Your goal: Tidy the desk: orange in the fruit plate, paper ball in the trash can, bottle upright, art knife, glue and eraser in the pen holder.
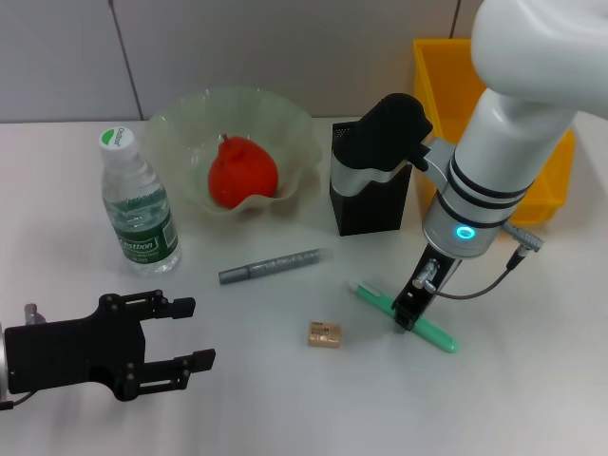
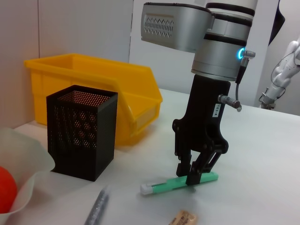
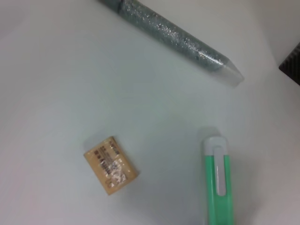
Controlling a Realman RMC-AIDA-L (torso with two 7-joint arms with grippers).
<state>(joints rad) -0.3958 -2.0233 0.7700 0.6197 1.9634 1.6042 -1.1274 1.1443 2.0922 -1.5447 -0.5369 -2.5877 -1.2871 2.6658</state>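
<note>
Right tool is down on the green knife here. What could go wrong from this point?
The right tool grips the green art knife near its middle, fingers closed; an off-centre hold could let it skid across the table. Once lifted, the long knife may tilt and catch the rim of the pen holder. The eraser and the grey glitter glue pen lie close by and could get nudged.
</note>
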